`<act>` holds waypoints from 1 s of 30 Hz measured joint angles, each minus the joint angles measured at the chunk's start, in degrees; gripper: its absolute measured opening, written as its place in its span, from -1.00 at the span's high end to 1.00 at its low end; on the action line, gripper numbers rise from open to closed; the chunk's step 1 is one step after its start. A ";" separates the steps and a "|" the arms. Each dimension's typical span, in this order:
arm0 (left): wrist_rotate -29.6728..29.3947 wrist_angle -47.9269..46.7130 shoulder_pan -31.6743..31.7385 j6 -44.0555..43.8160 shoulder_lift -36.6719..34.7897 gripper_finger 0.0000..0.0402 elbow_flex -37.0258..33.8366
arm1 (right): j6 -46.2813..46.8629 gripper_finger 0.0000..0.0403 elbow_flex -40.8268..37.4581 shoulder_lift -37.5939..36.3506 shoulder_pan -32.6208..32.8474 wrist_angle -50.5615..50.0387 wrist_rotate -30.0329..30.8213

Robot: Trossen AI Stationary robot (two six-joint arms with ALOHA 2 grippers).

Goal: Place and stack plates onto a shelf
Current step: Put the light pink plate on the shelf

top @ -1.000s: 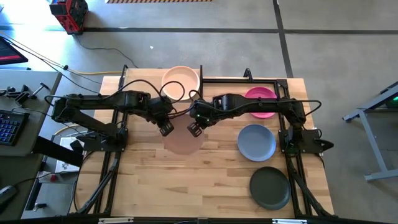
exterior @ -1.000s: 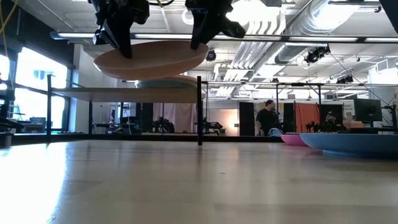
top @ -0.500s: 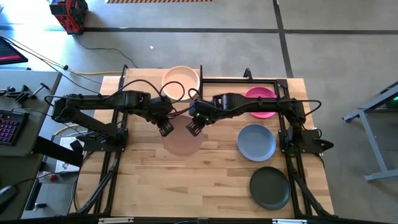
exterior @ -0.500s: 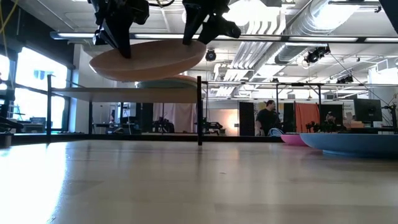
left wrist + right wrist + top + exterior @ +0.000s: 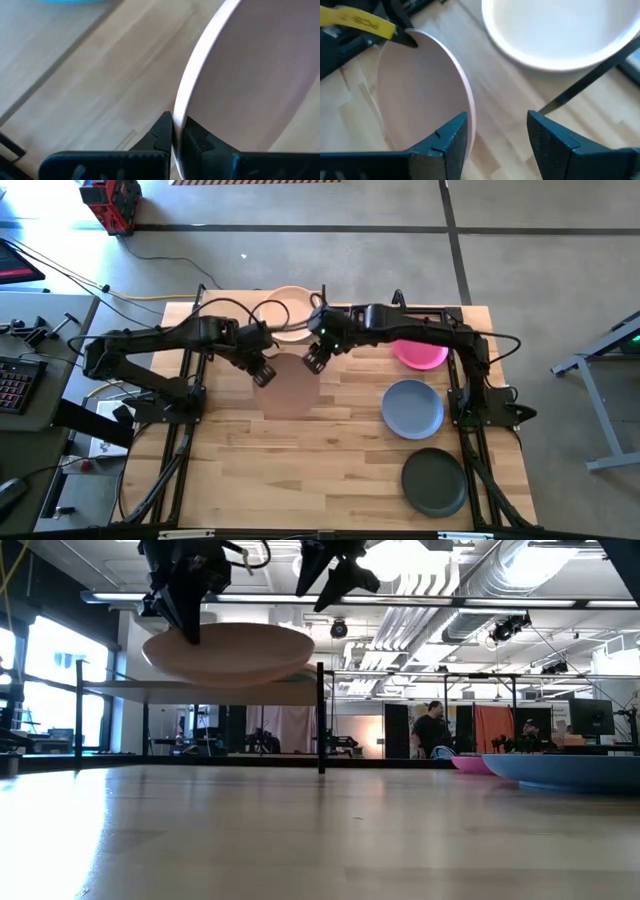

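A pink plate (image 5: 290, 387) is pinched at its rim by the left gripper (image 5: 263, 372) near the shelf's (image 5: 200, 692) front edge; the right gripper (image 5: 314, 361) is partly open beside it.

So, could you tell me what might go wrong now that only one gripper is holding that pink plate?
1. The left gripper pinches the pink plate by its rim alone, while the right gripper is open and off it. The plate could tilt or slip out.
2. The plate hangs in the air near the shelf, about level with its black corner post; its edge might strike the post or the board.
3. A cream plate already sits on the shelf, so a careless landing could knock it.
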 joint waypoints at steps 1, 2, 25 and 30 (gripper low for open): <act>0.32 0.01 0.62 -0.12 -0.28 0.98 0.00 | -1.52 0.10 0.70 0.00 -0.51 0.00 -0.01; 0.80 -0.01 1.37 -0.13 -0.62 0.98 0.00 | -3.11 0.10 1.49 0.00 -1.07 -0.03 -0.01; -4.89 -6.56 24.57 -4.09 -7.16 0.97 7.80 | -27.19 0.10 6.66 0.02 -12.88 -2.99 -0.14; -4.46 -6.66 28.30 -4.09 -8.69 0.97 9.00 | -30.58 0.10 6.66 0.04 -14.65 -4.40 -0.15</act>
